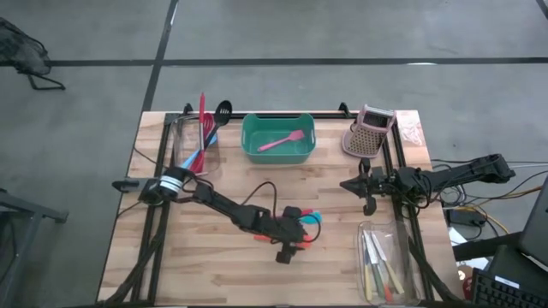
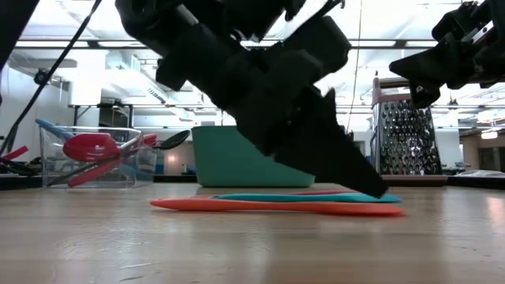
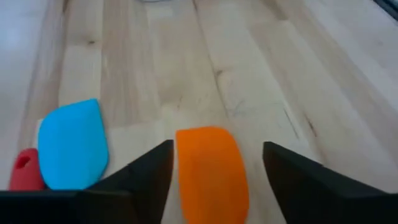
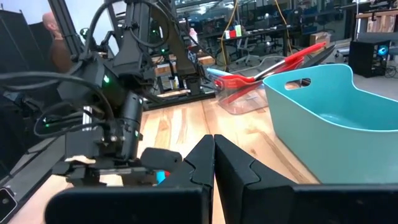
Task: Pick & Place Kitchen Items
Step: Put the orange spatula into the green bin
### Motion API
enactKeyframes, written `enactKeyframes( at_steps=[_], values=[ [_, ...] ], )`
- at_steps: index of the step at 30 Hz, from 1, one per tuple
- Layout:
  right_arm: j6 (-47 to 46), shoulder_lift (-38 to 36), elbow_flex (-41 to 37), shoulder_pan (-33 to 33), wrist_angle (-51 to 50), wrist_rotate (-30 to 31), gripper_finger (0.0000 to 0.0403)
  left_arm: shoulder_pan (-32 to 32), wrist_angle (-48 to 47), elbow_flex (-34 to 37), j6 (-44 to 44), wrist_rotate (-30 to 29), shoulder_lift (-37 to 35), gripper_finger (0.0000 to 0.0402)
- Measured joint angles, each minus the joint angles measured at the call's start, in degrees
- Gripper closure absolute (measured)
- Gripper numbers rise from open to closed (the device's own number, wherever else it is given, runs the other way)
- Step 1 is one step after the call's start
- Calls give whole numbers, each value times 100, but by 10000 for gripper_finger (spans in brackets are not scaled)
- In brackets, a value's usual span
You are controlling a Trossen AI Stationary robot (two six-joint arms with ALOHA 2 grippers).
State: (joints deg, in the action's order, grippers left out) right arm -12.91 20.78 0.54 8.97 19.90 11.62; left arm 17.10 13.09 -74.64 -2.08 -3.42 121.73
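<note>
An orange silicone spatula [image 3: 211, 180] lies flat on the wooden table near its middle, beside a blue spatula [image 3: 73, 149] and a red piece [image 3: 26, 169]. My left gripper [image 3: 214, 155] slants down over them, open. Its two fingers stand on either side of the orange blade with a gap on each side. In the low view the orange spatula [image 2: 276, 207] and the blue one [image 2: 316, 197] lie side by side under that gripper [image 2: 371, 185]. My right gripper [image 1: 349, 184] waits shut above the table's right part.
A teal tub [image 1: 248, 141] at the far middle holds a pink spatula [image 1: 282, 139]. A clear bin [image 1: 184, 141] at the far left holds red and black utensils. A perforated holder [image 1: 370, 130] stands far right. A clear tray [image 1: 381, 261] with pale-handled pieces sits near right.
</note>
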Motion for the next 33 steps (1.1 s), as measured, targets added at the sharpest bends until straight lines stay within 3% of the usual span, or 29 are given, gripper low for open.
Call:
enactKeyframes(
  at_steps=[5, 12, 17, 25, 33],
  values=[
    [0, 0, 0, 0, 2, 0, 394, 2, 213, -3, -14, 71, 275, 114],
    [0, 0, 0, 0, 0, 0, 394, -49, 290, -34, -186, -84, 520, 116],
    [0, 0, 0, -2, 0, 0, 394, -103, 154, -39, -202, -98, 596, 164],
    [0, 0, 0, 0, 0, 0, 394, -136, -3, -37, -65, -83, 612, 317],
    [0, 0, 0, 0, 0, 0, 394, -135, -51, -23, 198, -58, 503, 318]
  ],
)
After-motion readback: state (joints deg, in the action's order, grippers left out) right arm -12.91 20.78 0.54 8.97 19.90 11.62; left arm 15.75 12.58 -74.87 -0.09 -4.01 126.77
